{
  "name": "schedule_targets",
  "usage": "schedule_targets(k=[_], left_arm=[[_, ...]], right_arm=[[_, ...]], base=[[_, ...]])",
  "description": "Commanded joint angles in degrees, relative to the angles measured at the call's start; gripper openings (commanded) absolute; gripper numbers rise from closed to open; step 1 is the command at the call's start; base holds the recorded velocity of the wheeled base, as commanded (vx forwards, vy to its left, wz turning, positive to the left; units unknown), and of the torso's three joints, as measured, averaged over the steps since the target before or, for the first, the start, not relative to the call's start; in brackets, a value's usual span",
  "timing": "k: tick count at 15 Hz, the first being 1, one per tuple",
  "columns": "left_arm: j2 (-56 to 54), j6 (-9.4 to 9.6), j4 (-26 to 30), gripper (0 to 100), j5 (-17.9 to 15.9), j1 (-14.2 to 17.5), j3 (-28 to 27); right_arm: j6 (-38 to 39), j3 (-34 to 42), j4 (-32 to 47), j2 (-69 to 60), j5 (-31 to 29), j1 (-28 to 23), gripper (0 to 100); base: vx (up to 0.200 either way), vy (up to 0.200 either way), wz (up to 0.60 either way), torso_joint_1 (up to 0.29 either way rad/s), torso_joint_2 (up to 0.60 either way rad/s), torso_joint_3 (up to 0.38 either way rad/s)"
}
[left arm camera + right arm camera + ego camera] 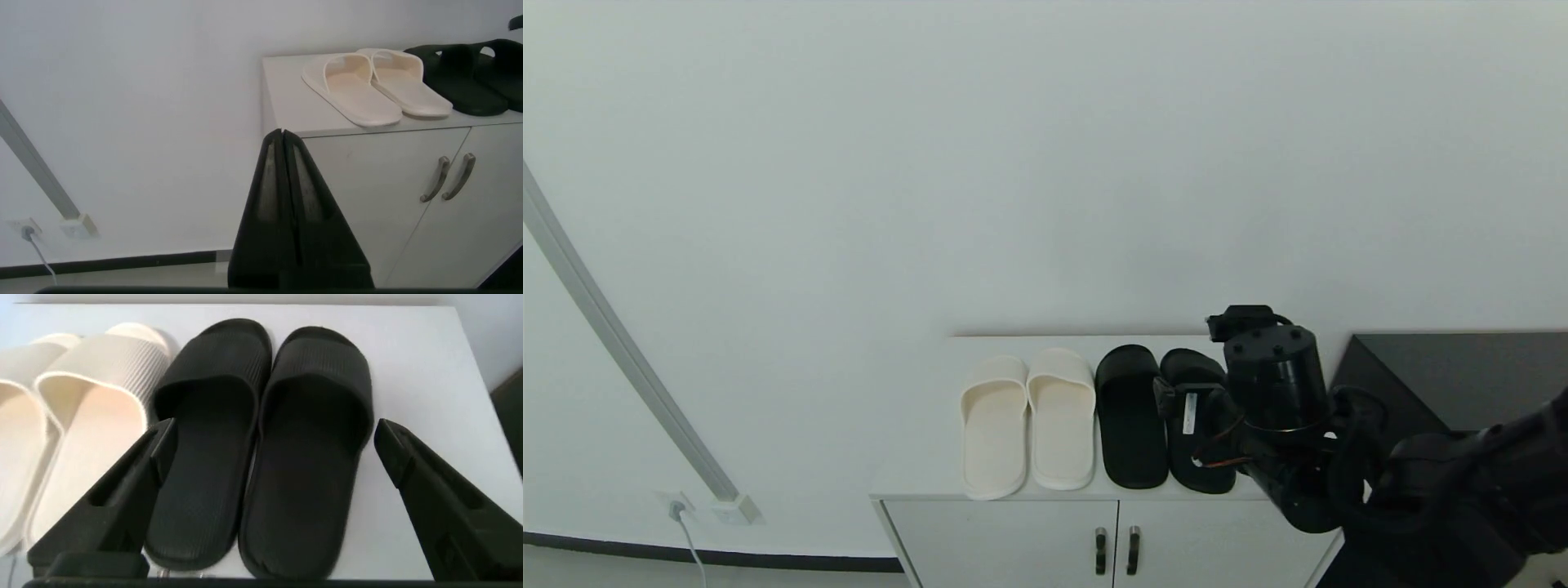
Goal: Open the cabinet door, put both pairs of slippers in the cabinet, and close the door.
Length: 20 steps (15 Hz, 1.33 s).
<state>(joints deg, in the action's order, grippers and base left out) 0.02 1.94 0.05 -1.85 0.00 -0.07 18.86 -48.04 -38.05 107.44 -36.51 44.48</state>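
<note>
cabinet [996,539] doors shut, white pair [996,425] and black pair [1131,416] on its top, right gripper [275,433] spread wide over the black pair, nothing stowed yet.

Matt black slippers [278,449] show fine-ribbed rubbery foam, cream slippers [82,416] the same ridged matt finish, cabinet [996,543] smooth matt white, handles [435,180] dull metal.
</note>
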Motion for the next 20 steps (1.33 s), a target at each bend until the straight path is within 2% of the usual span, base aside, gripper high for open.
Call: schedule_targets(k=[1,7,12,20], left_arm=[[-0.02,0.00,0.04,0,0.01,0.00,-0.01],[-0.02,0.00,-0.05,0,0.01,0.00,-0.01],[-0.02,0.00,-0.05,0,0.01,0.00,-0.01],[0.06,-0.09,0.04,0,0.01,0.00,0.07]], right_arm=[[-0.05,-2.49,-2.29,6.82,-1.55,0.25,100],[-0.23,-9.35,-4.84,17.72,-2.78,-2.12,100],[-1.37,-15.33,-4.84,21.41,-2.69,-5.02,100],[-3.30,-23.24,-4.84,27.21,-2.34,-6.95,100]], base=[[0.000,0.000,0.00,0.000,0.00,0.000],[0.000,0.000,0.00,0.000,0.00,0.000],[0.000,0.000,0.00,0.000,0.00,0.000],[0.000,0.000,0.00,0.000,0.00,0.000]])
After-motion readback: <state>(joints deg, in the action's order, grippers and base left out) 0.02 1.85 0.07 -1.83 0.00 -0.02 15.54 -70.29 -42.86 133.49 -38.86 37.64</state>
